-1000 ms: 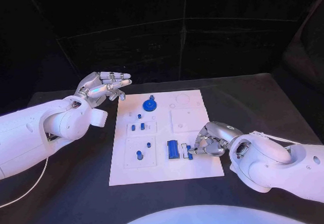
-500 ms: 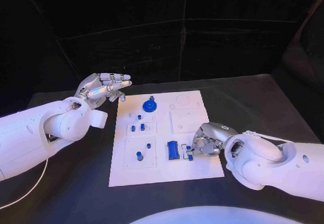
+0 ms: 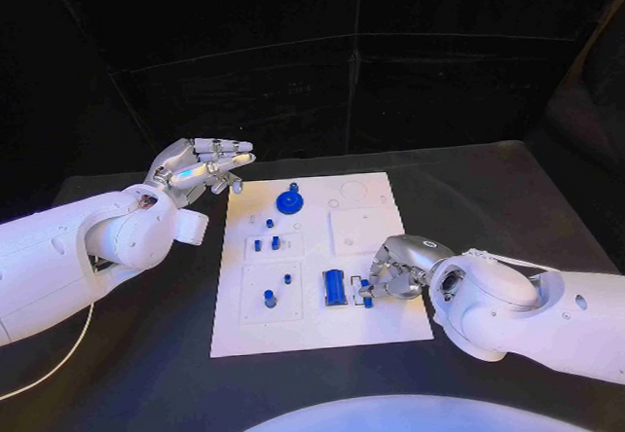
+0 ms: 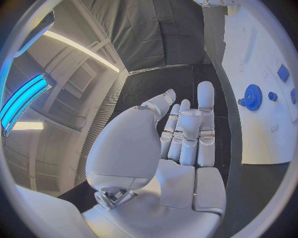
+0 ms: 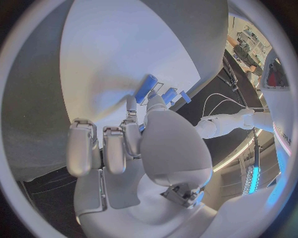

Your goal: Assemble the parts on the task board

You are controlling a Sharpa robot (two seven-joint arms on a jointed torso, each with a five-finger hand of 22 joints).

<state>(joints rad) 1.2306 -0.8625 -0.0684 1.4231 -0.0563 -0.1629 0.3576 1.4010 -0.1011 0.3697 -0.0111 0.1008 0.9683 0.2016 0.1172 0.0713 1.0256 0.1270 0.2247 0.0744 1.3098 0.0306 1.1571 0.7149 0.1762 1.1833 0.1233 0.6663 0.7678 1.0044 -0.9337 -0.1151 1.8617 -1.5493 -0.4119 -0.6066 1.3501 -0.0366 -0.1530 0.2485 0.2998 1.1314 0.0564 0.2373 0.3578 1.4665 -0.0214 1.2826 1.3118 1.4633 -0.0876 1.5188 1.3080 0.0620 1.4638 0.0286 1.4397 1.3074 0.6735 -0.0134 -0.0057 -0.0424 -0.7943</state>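
A black table (image 3: 537,194) under dark drapes carries the white board (image 3: 382,324), which lies lengthwise away from the robot.

The right hand (image 3: 400,273) is down at the board's near right part, fingers curled in toward a small blue part (image 3: 364,293) that stands just right of a larger upright blue block (image 3: 335,287). In the right wrist view the fingertips (image 5: 131,105) sit against the block (image 5: 146,88) and the smaller pieces beside it; whether anything is actually pinched I cannot tell. The block's long axis runs along the board's length, and the small part lies between it and the hand, so the hand reaches it from the right side.

The left hand (image 3: 198,166) hovers off the board's far left corner, fingers partly bent, holding nothing; the left wrist view shows its palm (image 4: 180,144) bare. It is well apart from the near parts, so the right hand is the nearer.

In the board's recesses: a blue gear (image 3: 289,203) stands at the far end, small pegs (image 3: 265,244) sit in the middle left panel, and two pegs stand in the near left panel. The right-hand panels (image 3: 358,231) look unfilled.
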